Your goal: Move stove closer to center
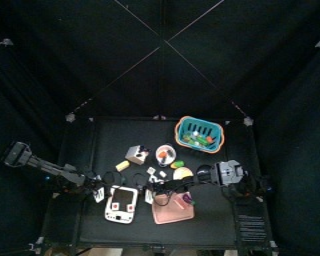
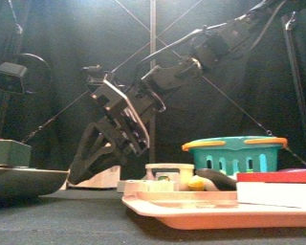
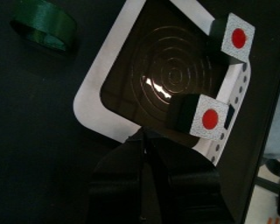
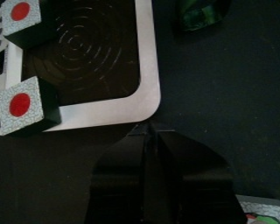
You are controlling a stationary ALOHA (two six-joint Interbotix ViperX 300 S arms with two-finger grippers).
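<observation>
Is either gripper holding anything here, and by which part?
It cannot be told. The left gripper and the right gripper each reach the white rim of the stove, the right near a corner, but no grip shows.

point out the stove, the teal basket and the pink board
stove [image 1: 120, 203], top view, middle of its white top
teal basket [image 1: 199, 130], top view, on its rim
pink board [image 2: 207, 215], front view, front edge

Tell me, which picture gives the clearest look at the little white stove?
The left wrist view: the stove fills it, burner rings and red knobs plain. The right wrist view shows nearly as much, the top view a small white rectangle, the front view nothing recognisable.
</observation>
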